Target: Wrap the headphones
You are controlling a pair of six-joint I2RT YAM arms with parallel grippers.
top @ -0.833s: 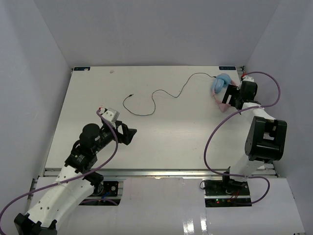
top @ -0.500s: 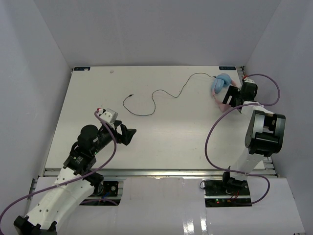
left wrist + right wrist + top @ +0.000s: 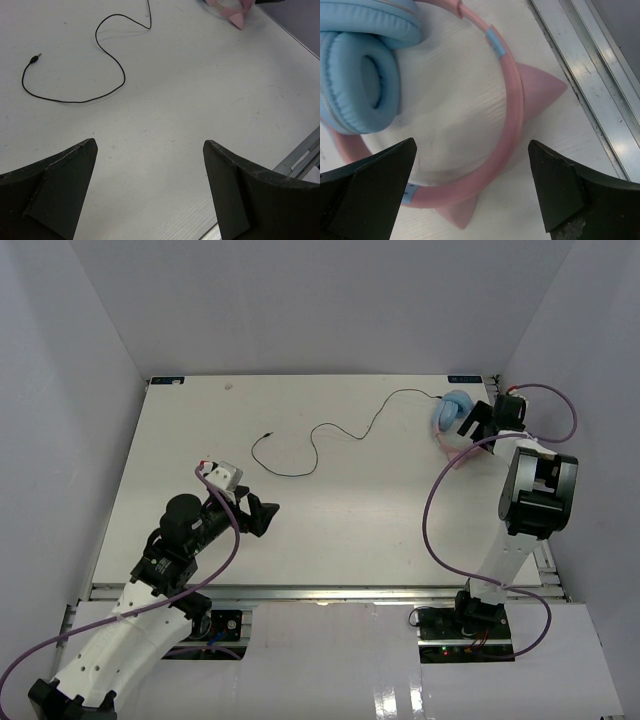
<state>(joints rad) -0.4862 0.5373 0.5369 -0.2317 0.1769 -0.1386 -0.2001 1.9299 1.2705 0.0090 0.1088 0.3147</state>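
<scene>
Light-blue earcups [image 3: 357, 75] and a pink cat-eared headband [image 3: 514, 102] form the headphones [image 3: 450, 412], lying flat at the table's [image 3: 180, 440] far right corner, with the thin black cable [image 3: 318, 430] snaking leftward to its jack [image 3: 34, 59]. The right gripper [image 3: 471, 150] hovers just above the headband, fingers spread wide and grasping nothing. The left gripper [image 3: 150, 145], well apart at the near left, is likewise released.
</scene>
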